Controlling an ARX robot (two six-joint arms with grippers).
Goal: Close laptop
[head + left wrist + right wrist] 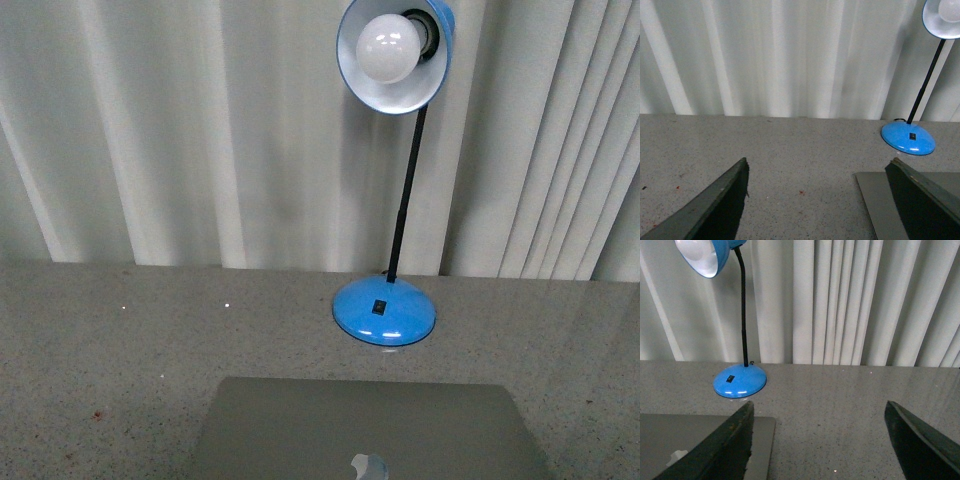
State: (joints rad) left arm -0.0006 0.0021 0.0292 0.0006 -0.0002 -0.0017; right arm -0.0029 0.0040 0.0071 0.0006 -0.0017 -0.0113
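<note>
Laptop lid down on a speckled grey table, blue desk lamp behind it, both claws spread and empty.

At the bottom centre of the front view the laptop (365, 430) lies flat with its silver lid up, the pale logo showing at the lower edge. In the left wrist view the left gripper (822, 200) has its two dark fingers (720, 205) wide apart at the lower corners, holding nothing, with a corner of the laptop beside the finger at the lower right. In the right wrist view the right gripper (820, 440) is likewise spread and empty, the laptop at the lower left. Just beyond the laptop, the lamp (385, 308) stands on the table (110, 340), its shade and white bulb at the upper centre. White pleated curtains (200, 130) fill the background.
</note>
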